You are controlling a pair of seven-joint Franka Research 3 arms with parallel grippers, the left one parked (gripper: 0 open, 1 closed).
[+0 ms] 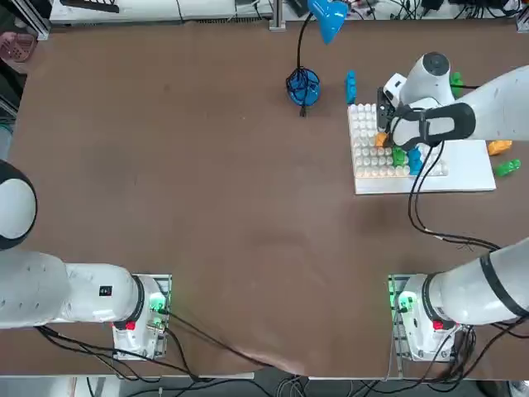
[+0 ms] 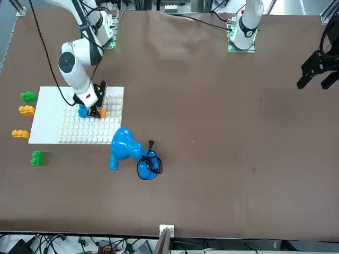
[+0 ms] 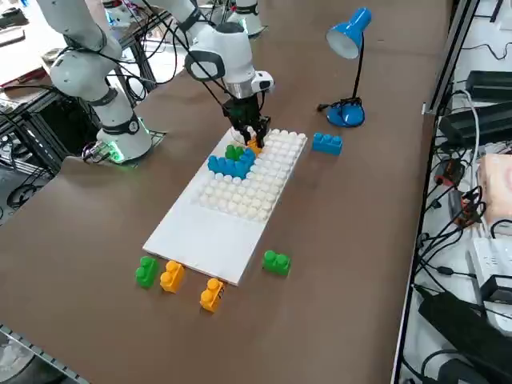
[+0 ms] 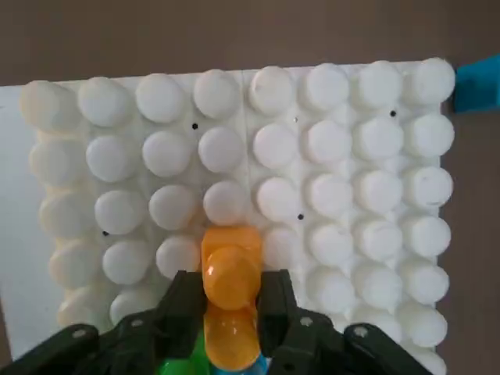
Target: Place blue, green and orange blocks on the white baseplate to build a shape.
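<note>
While the overhead view hides most of the grasp beneath the right arm's wrist, the wrist camera shows it plainly: the right gripper (image 4: pixel 229 301) has its jaws clamped on an orange block (image 4: pixel 231 301), which stands on the studded part of the white baseplate (image 4: pixel 355 203), with a sliver of a green block (image 4: pixel 181 366) just beside it. The side view adds what the wrist camera cannot: blue blocks (image 3: pixel 230 166) and that green block (image 3: pixel 234 152) sit joined on the baseplate (image 3: pixel 210 232) right next to the held orange one, roughly midway along the baseplate's long side nearest the robot. The wider views show the loose pieces off the baseplate: a blue block (image 3: pixel 326 143) near the blue desk lamp (image 3: pixel 349 68), and green and orange blocks scattered on the brown bench (image 3: pixel 360 264) past the baseplate's smooth end. From across the bench the arm reaches out over the baseplate (image 2: pixel 45 114) with its wrist bent so the gripper (image 2: pixel 96 112) points straight down onto the studs.
</note>
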